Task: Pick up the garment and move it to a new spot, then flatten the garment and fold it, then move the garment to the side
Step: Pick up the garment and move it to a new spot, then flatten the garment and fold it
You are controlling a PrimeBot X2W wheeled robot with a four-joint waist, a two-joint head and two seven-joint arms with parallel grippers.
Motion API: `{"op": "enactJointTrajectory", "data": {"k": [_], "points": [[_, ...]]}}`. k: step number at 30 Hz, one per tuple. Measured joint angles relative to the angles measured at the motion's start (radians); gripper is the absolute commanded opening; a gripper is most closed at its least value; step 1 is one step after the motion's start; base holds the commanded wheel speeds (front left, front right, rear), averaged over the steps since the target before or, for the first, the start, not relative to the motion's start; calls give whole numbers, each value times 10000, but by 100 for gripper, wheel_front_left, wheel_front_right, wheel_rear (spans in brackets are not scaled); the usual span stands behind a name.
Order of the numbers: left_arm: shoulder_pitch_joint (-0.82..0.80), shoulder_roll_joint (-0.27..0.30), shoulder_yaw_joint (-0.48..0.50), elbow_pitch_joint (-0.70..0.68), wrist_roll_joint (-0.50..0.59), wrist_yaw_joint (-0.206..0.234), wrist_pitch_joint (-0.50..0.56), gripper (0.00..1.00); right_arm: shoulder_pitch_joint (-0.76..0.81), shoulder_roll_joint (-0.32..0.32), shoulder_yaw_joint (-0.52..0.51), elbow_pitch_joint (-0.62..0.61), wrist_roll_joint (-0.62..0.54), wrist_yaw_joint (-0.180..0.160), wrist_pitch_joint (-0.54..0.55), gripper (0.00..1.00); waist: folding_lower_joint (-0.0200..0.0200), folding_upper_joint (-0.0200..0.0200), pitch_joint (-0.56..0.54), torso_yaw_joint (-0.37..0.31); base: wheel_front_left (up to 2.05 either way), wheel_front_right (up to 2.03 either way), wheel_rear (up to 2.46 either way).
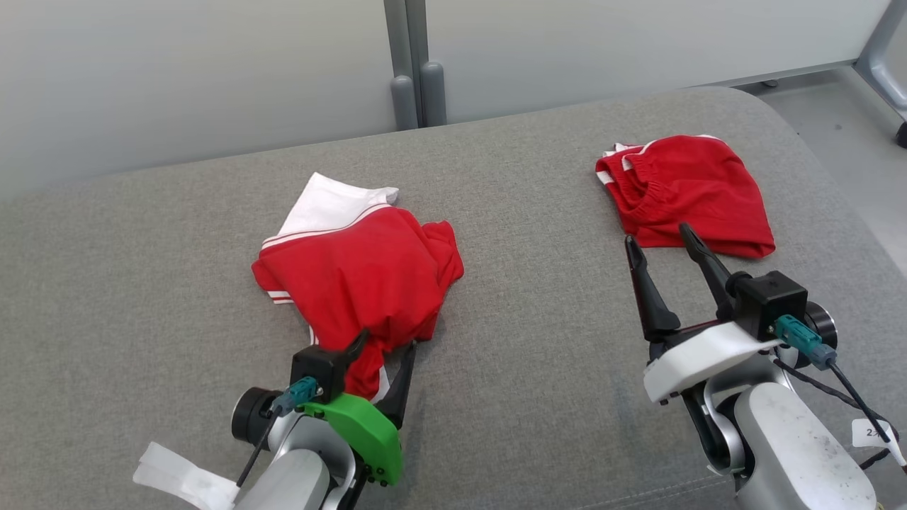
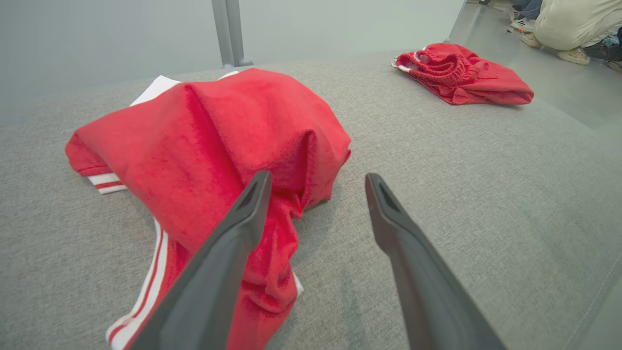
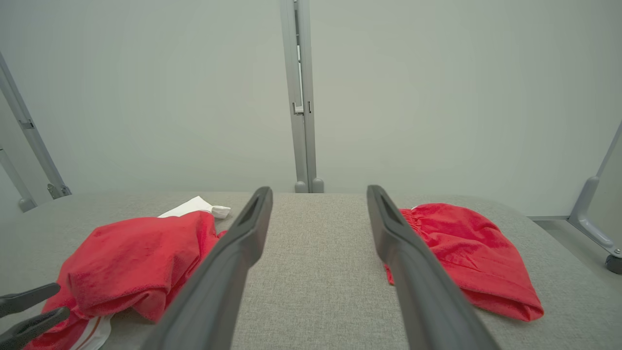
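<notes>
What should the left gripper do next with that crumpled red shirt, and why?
Probably shift the left gripper onto the near striped hem of the red shirt and close, to pull it flat: its jaws stand open holding nothing, and the shirt lies bunched.

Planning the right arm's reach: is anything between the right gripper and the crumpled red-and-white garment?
Nothing visible. Bare grey cushion separates the right gripper from the garment; the red shorts lie by its fingertips, off that path.

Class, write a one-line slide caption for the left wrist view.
Open left gripper over the near edge of a crumpled red-and-white shirt on grey fabric; a second red garment lies beyond.
</notes>
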Motion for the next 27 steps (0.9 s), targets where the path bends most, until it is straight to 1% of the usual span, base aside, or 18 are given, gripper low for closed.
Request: {"op": "enactJointTrajectory", "data": {"k": [7,9,15,20,24,27], "points": [[8,17,-29,-616,232,546,-92,100,10,-2,-90,0,79,-4,-48,100,0,0,-178,279,0,0,0],[24,19,38,-757,236,644,-123,100,12,4,-96,0,79,-6,-86,100,0,0,-237,354,0,0,0],[602,38,556,-803,234,917,-169,100,154,35,-61,-4,82,-8,-104,100,0,0,-376,565,0,0,0],[1082,153,907,-742,182,924,-169,100,160,61,-21,-2,104,-8,-104,100,0,0,-412,637,0,0,0],[1536,142,1158,-399,-190,936,-169,100,169,63,13,-2,169,-8,-104,100,0,0,-413,698,0,0,0],[1782,134,1396,-104,-665,938,-159,100,174,63,67,-4,171,-2,-102,100,0,0,-386,713,0,0,0]]}}
